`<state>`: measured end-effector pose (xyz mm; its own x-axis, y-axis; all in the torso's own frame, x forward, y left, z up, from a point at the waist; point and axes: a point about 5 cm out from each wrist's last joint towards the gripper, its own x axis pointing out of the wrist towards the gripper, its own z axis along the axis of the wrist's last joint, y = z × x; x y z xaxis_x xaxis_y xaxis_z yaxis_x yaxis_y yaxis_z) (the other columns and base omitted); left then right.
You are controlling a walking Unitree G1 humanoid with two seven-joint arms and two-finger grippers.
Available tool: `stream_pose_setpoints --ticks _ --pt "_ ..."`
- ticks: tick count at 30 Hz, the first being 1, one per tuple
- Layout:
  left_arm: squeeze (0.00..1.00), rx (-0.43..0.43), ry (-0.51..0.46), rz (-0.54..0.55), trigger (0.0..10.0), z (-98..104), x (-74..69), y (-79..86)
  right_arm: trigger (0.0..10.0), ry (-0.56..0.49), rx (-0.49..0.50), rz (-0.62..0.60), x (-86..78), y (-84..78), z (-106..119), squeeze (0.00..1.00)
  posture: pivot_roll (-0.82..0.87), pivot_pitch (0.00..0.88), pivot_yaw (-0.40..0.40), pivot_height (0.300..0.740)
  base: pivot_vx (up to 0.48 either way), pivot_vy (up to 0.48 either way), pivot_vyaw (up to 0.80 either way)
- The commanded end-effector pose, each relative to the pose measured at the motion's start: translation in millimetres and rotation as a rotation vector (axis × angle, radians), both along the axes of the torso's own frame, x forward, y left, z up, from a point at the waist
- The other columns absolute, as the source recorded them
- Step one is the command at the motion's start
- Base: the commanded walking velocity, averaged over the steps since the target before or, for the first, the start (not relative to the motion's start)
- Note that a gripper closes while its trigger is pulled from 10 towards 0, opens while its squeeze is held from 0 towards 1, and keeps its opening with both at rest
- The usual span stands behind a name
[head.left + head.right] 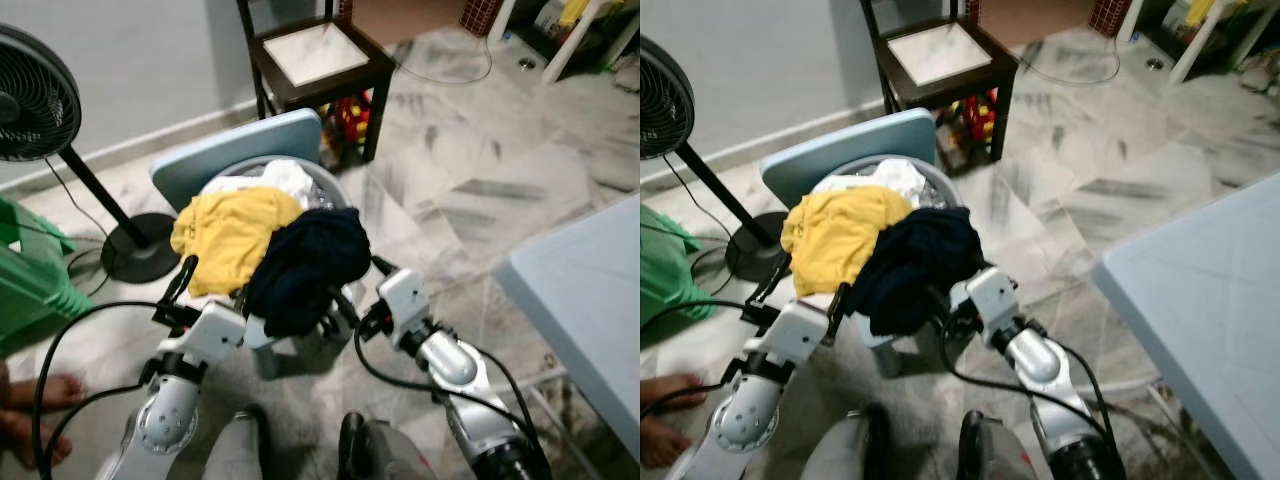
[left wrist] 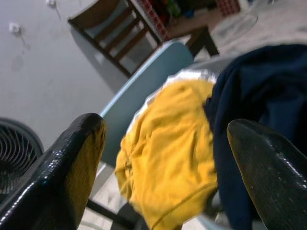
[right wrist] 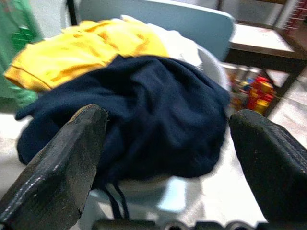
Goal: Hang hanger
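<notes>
Both grippers, left (image 2: 163,167) and right (image 3: 168,158), hold their fingers wide apart, gripping nothing, beside the basket (image 1: 330,185) piled with yellow (image 1: 235,235) and navy clothes (image 1: 310,265).

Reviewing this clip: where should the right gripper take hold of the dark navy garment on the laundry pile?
Probably the dark navy garment's bunched fold hanging over the grey laundry basket's near rim, approached from the robot's side. It droops free there, and the open right gripper already faces it.
</notes>
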<state>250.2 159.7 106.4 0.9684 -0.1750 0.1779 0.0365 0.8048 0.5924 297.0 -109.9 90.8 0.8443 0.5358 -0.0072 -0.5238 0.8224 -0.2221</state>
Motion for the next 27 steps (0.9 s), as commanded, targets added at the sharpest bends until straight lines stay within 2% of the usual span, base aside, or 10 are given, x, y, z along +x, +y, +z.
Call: stream_pose_setpoints --ticks 1,6,7,8,9,13,16,19,24,27 --pt "0.0 0.01 0.034 0.039 10.0 -5.4 -0.4 11.0 10.0 0.045 0.02 0.005 -6.3 5.2 -10.7 0.0 0.17 0.267 -0.025 0.74 0.0 0.0 0.0" --pt "0.0 -0.037 0.046 0.064 10.0 -2.2 4.8 15.9 10.0 0.068 0.051 -0.004 -8.0 8.4 -14.6 0.0 0.19 0.266 -0.023 0.74 0.0 0.0 0.0" --pt "0.0 -0.096 0.064 0.077 10.0 -1.7 7.3 17.2 10.0 0.077 0.065 -0.012 -8.0 8.9 -15.7 0.0 0.2 0.269 -0.024 0.74 0.0 0.0 0.0" --pt "0.0 -0.096 0.064 0.077 10.0 -1.7 7.3 17.2 10.0 0.077 0.065 -0.012 -8.0 8.9 -15.7 0.0 0.2 0.269 -0.024 0.74 0.0 0.0 0.0" --pt "0.0 -0.199 0.097 0.111 10.0 -2.1 12.0 20.0 10.0 0.09 0.08 -0.023 -8.4 9.7 -17.6 0.0 0.2 0.273 -0.024 0.74 0.0 0.0 0.0" --pt "0.0 -0.36 0.148 0.17 10.0 -5.9 20.4 25.8 10.0 0.104 0.092 -0.028 -10.1 10.5 -20.3 0.0 0.2 0.282 -0.025 0.74 0.0 0.0 0.0" --pt "0.0 -0.407 0.182 0.195 10.0 -12.4 25.3 30.1 10.0 0.116 0.091 -0.037 -10.7 8.8 -22.7 0.0 0.2 0.292 -0.03 0.74 0.0 0.0 0.0" --pt "0.0 -0.399 0.198 0.192 10.0 -17.3 31.9 31.4 10.0 0.124 0.08 -0.043 -10.4 7.0 -23.8 0.0 0.18 0.305 -0.034 0.74 0.0 0.0 0.0" --pt "0.0 -0.277 0.204 0.131 10.0 -22.2 43.1 21.5 10.0 0.12 0.075 -0.047 -9.0 6.4 -21.4 0.0 0.15 0.328 -0.032 0.74 0.0 0.0 0.0" --pt "0.0 -0.163 0.246 0.055 10.0 -30.4 47.3 9.8 10.0 0.115 0.084 -0.055 -9.4 6.1 -18.6 0.0 0.13 0.335 -0.024 0.74 0.0 0.0 0.0"
